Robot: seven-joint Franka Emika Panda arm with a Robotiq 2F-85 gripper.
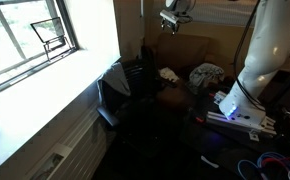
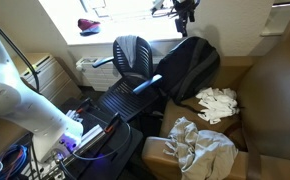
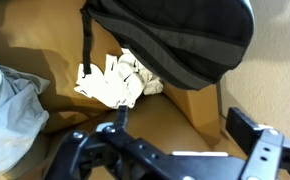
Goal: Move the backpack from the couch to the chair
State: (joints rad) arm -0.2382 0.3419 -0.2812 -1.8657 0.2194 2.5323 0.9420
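On the couch (image 2: pixel 275 100), backpack (image 2: pixel 190 65) upright, every view shows fingers (image 3: pixel 255 150) wide apart

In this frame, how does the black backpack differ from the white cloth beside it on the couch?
Colour: the backpack is black, while the white cloth is pale. Pose: the backpack stands propped against the armrest of the couch, and the white cloth lies crumpled on the seat. Size: the backpack is clearly larger than the white cloth. Both rest on the couch, and the open gripper holds neither.
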